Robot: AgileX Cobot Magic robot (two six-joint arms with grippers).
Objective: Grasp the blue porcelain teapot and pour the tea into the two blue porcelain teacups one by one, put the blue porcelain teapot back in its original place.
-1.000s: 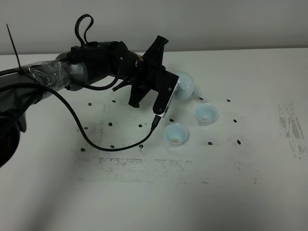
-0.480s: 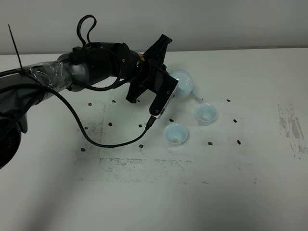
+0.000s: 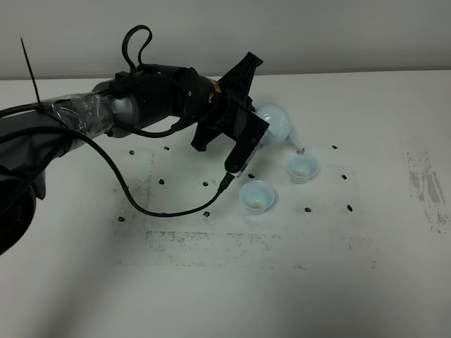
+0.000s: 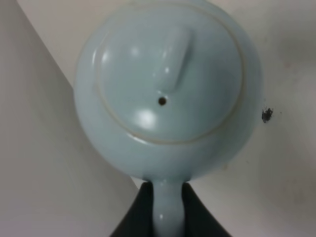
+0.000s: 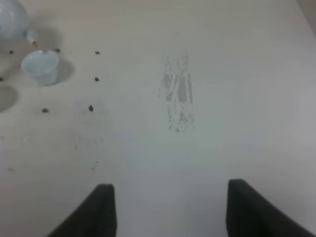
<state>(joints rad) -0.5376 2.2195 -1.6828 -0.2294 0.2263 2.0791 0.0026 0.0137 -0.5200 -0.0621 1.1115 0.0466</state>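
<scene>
My high camera looks down at a slant over the whole tabletop (image 3: 211,296), with the wall (image 3: 331,35) behind. The left wrist camera sits very near the teapot (image 4: 168,89), facing its lid. The right wrist camera looks down from well back; with the high view it shares the teapot, one cup (image 5: 40,65) and a scuffed patch (image 5: 178,94).

Looks like a robotics lab: scuffed, black-specked white tabletop (image 3: 211,296), bare wall (image 3: 331,35), tape-wrapped robot arm (image 3: 77,116) trailing a loose cable (image 3: 169,215).
</scene>
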